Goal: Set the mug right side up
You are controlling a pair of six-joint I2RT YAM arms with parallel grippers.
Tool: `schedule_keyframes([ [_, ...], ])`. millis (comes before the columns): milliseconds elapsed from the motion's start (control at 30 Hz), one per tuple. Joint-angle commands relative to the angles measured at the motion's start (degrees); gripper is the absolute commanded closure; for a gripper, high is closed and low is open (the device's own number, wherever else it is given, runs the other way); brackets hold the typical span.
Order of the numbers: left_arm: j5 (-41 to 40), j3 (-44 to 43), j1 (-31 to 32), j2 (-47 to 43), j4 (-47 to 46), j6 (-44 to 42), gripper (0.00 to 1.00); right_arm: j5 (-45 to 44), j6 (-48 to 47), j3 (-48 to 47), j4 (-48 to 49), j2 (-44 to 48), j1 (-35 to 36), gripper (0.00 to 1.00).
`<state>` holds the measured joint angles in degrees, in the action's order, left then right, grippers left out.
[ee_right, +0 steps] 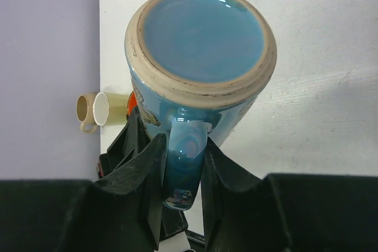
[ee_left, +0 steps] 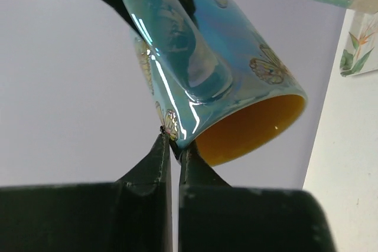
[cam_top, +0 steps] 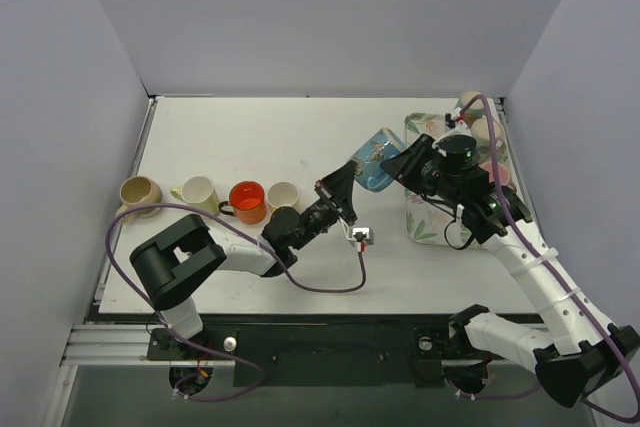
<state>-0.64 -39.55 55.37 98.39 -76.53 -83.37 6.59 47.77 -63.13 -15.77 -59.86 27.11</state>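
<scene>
Mid-turn above the tabletop's [cam_top: 250, 137] far right: right fingers [ee_right: 147, 175] clamp the handle of the mug [cam_top: 378, 159], left fingers [ee_left: 156, 163] pinch its rim; the next move likely calls for rotating the opening upward.

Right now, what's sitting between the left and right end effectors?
The blue mug, tilted, as the top view shows. The left end effector pinches its rim, and the right end effector clamps its handle, as the wrist views show.

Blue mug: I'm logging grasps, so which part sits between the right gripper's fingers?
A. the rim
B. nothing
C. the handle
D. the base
C: in the right wrist view, the right gripper has one finger pressed on each side of the handle of the blue mug.
</scene>
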Motion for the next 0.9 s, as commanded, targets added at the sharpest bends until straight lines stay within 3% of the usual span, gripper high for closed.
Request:
schedule_keyframes([
  [0, 3.3, -0.4, 1.1, -2.5, -17.7, 0.8, 1.00, 2.6, -1.4, 0.1, 10.1, 0.4, 1.3, 1.00],
  [167, 1.2, 0.9, 2.2, -5.1, -12.8, 3.6, 1.00, -1.4, -5.0, -2.0, 3.2, -1.9, 1.2, 0.97],
  [200, -2.0, 0.8, 2.7, -5.8, -11.1, 4.2, 1.00, -2.4, -5.9, -2.3, 1.5, -2.5, 1.1, 0.91],
  [267, -5.7, 0.2, 3.3, -7.7, -3.6, 6.3, 1.00, -4.2, -7.3, -3.4, -1.7, -3.9, 0.7, 0.64],
  [400, -13.7, -3.2, 3.6, -11.3, 17.9, 12.2, 1.00, -5.4, -10.5, -5.2, -6.3, -8.7, 0.1, 0.51],
  [500, -17.5, -11.2, 2.5, -14.0, 44.5, 23.4, 1.00, -5.6, -11.7, -5.2, -6.2, -10.1, 0.0, 0.48],
  [600, -14.2, -19.7, -1.4, -15.1, 67.6, 34.6, 1.00, -6.3, -12.2, -6.2, -6.5, -11.0, -0.3, 0.45],
  [867, -5.7, -41.6, -7.6, -10.3, 104.3, 52.2, 1.00, -9.9, -14.0, -8.4, -9.4, -9.5, -1.3, 0.38],
])
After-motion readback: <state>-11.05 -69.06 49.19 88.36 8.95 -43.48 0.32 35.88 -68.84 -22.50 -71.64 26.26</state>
